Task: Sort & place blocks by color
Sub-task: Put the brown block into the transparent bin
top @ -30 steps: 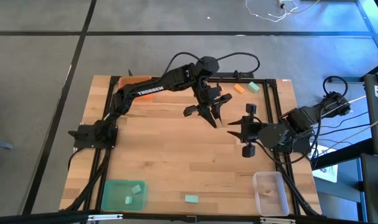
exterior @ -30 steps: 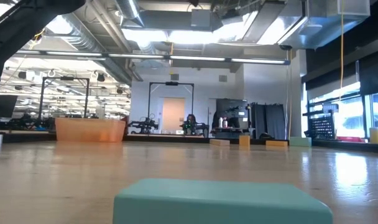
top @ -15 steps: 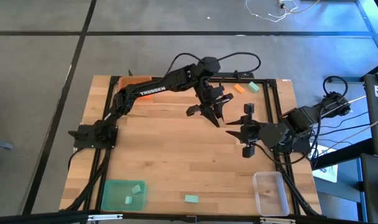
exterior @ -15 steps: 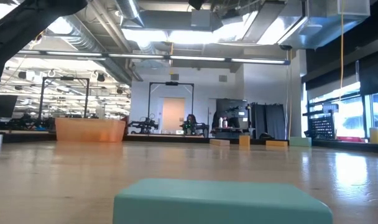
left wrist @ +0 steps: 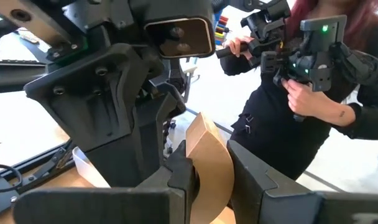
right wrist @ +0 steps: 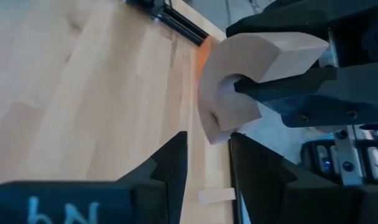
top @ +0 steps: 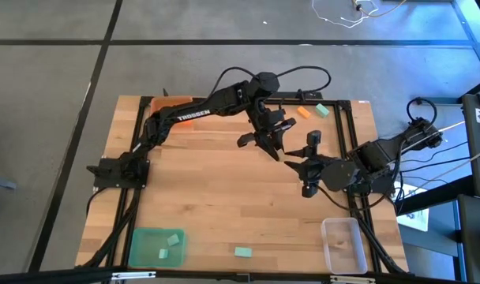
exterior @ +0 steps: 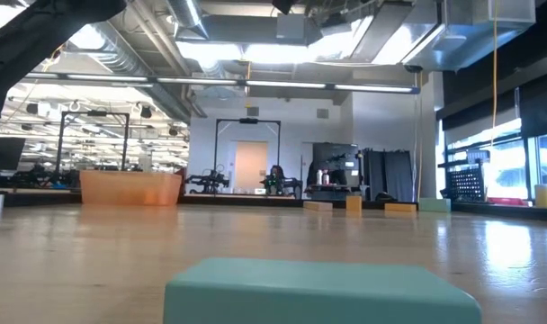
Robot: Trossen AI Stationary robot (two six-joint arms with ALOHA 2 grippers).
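Left gripper (left wrist: 211, 186): gripping the curved pale wood block (left wrist: 209, 158); its two fingers (left wrist: 176, 180) are pressing the block's opposite faces, and the block is sticking out past the tips.
Right gripper (right wrist: 207, 155): hovering at about 4 o'clock from the left gripper in the high view, fingers (right wrist: 170, 165) standing parted.
Block against right fingers: its lower end is sitting at the mouth of their gap; I cannot tell whether it is touching them.
Block on table: hanging above the boards, toward 1 o'clock from centre.
Green tray (top: 141, 246): lying at 7 o'clock, holding two teal blocks (top: 174, 239).
Person (left wrist: 313, 93): standing beyond the table, holding a device.
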